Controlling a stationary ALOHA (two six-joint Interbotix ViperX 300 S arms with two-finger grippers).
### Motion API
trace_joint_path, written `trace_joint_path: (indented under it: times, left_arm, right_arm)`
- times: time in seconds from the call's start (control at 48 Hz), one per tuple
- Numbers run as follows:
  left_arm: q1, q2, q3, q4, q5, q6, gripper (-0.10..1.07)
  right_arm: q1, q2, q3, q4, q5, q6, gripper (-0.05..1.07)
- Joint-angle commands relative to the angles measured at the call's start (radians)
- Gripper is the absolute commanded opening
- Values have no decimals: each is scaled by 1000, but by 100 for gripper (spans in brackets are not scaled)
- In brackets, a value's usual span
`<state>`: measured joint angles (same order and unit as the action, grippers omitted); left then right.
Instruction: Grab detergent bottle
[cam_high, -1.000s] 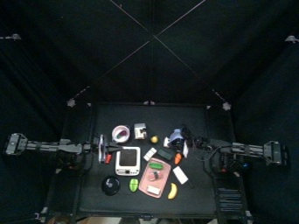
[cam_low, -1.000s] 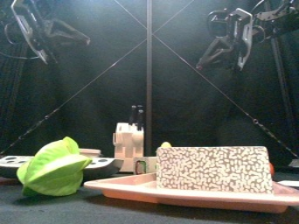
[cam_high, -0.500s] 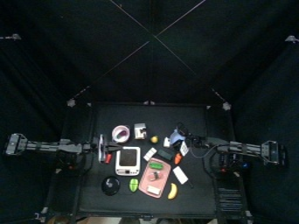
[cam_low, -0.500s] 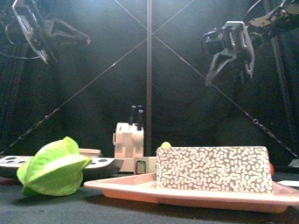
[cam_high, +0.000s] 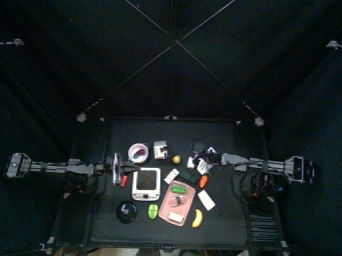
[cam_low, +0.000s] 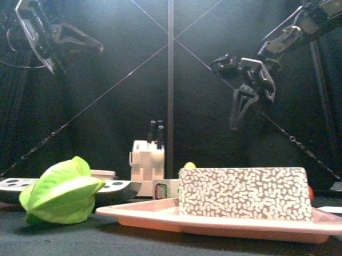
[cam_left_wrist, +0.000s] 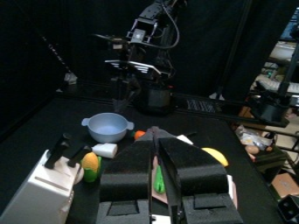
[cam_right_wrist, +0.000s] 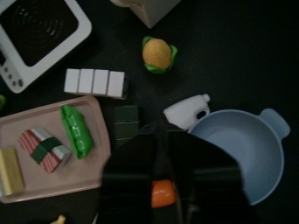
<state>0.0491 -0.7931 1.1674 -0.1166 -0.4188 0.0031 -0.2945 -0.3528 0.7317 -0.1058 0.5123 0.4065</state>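
Observation:
The detergent bottle (cam_right_wrist: 180, 107) is white and rounded, with a white spout (cam_right_wrist: 187, 112). It lies just beyond my right gripper's dark jaws in the right wrist view. In the left wrist view the bottle (cam_left_wrist: 108, 128) sits on the table below the right gripper (cam_left_wrist: 140, 70). In the top view the right arm reaches in from the right, and its gripper (cam_high: 203, 157) hangs over the bottle and leaves most of it in sight. The right gripper (cam_low: 243, 92) stands open, above the table. My left gripper (cam_left_wrist: 159, 144) rests open and empty at the table's left (cam_high: 104, 177).
A pink tray (cam_high: 181, 205) with toy food lies at the front middle, with a speckled block (cam_low: 245, 193) on it. A white-pink device (cam_high: 147, 182), a pink-white ring (cam_high: 140, 153), a toy corn cob (cam_right_wrist: 158, 52) and a green toy (cam_low: 60, 190) lie around.
The right arm has stretched left from the table's right side to above the bottle and come lower. Its jaws have spread from shut to open. The left arm has not moved.

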Motion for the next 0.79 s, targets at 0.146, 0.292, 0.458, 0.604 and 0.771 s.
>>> trace_joint_path:
  times: [0.146, 0.292, 0.458, 0.604, 0.771]
  left_arm:
    - [3, 3, -9, 0, -9, -2, 47]
    - [2, 3, -5, -6, -9, -3, 47]
    - [2, 3, 0, -12, -9, -2, 47]
    - [3, 3, 3, -12, -9, -2, 47]
    - [2, 3, 6, -14, -8, -3, 47]
  right_arm:
    - [-2, 66, -44, -80, -12, -2, 82]
    - [8, 114, -63, -107, -14, -14, 95]
    - [12, 175, -98, -178, 15, -25, 103]
    - [11, 227, -156, -222, 100, -67, 103]
    - [-2, 288, -227, -160, 206, -199, 103]
